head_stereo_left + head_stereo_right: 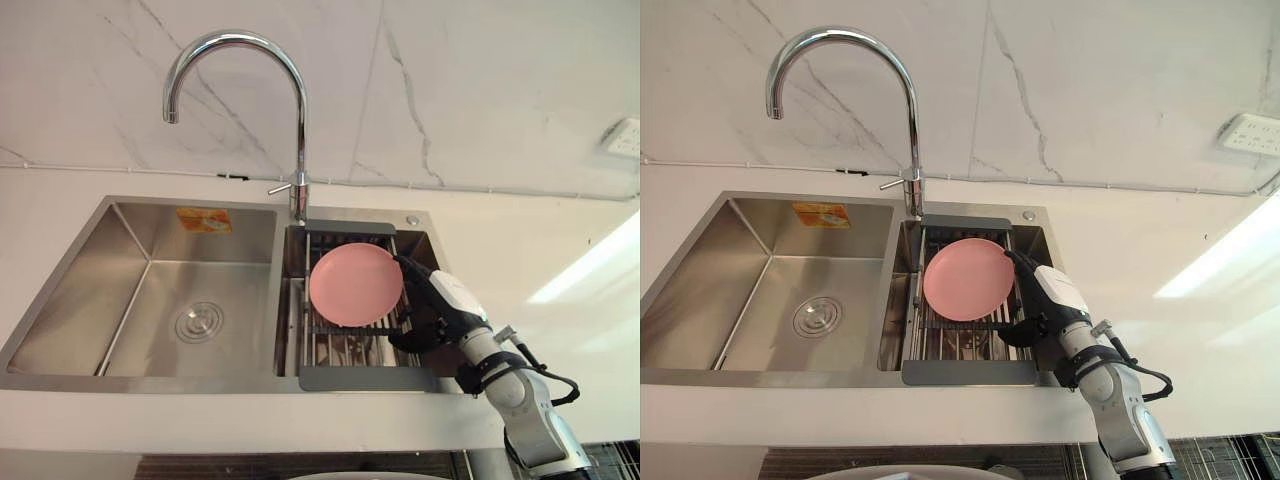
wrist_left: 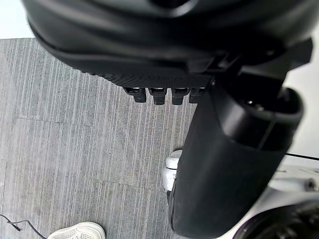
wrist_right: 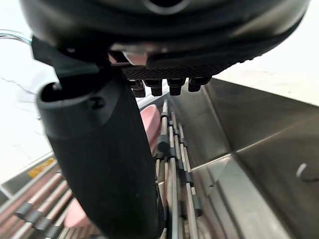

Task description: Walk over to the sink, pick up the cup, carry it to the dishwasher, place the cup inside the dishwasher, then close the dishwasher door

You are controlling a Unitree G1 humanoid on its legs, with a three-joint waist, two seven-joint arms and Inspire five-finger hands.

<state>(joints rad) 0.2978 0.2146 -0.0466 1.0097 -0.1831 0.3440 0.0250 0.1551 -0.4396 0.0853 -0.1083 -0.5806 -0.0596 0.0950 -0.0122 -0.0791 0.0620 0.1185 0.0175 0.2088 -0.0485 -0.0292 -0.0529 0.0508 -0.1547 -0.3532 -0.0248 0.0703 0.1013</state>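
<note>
Looking down through the left eye, what lies in the sink (image 1: 150,384)?

— A pink plate (image 1: 355,285) on a dark-framed rack (image 1: 365,378) over the right basin, just below the faucet (image 1: 299,120). The right robot hand (image 1: 450,300) is at the plate's right rim. It is spread, with straight fingers by the upper rim and the thumb lower down.

And the right eye?

— Same layout. The left basin shows its round drain (image 1: 817,316). A wall socket (image 1: 1252,132) sits above the white surface (image 1: 1200,330) to the right of the sink.

Left wrist?

— The left robot hand (image 2: 149,45) hangs over a grey floor (image 2: 75,139), its fingers relaxed and loosely straight. A person's white shoe (image 2: 77,231) shows at the edge.

Right wrist?

— The thumb (image 3: 99,164) stands beside the rack's bars, and the plate's pink shows past it. The fingers (image 3: 157,89) are straight, not curled. Whether the hand actually touches the plate, I cannot tell.
</note>
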